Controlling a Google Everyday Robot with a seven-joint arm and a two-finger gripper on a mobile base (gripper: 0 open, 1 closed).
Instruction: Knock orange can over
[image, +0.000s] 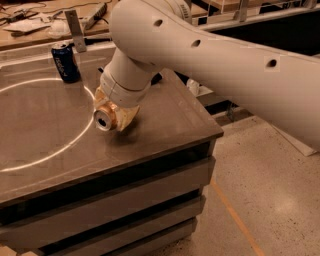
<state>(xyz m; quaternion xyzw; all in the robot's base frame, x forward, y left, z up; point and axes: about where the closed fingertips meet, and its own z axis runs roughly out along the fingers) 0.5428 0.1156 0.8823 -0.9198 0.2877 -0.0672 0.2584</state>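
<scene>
The orange can (103, 120) is tipped on its side just above the dark table (45, 130), with its silver top facing the camera. My gripper (113, 114) sits on the end of the big white arm and comes down from above. Its pale fingers (127, 118) lie on either side of the can and are opening, near the white circle line on the table. Most of the can's body is hidden behind the fingers and the wrist.
A dark blue can (65, 62) stands upright at the back left of the table. A metal bracket (75, 30) rises behind it, with a cluttered bench beyond. The table's right edge (200, 107) drops to the floor close to the gripper.
</scene>
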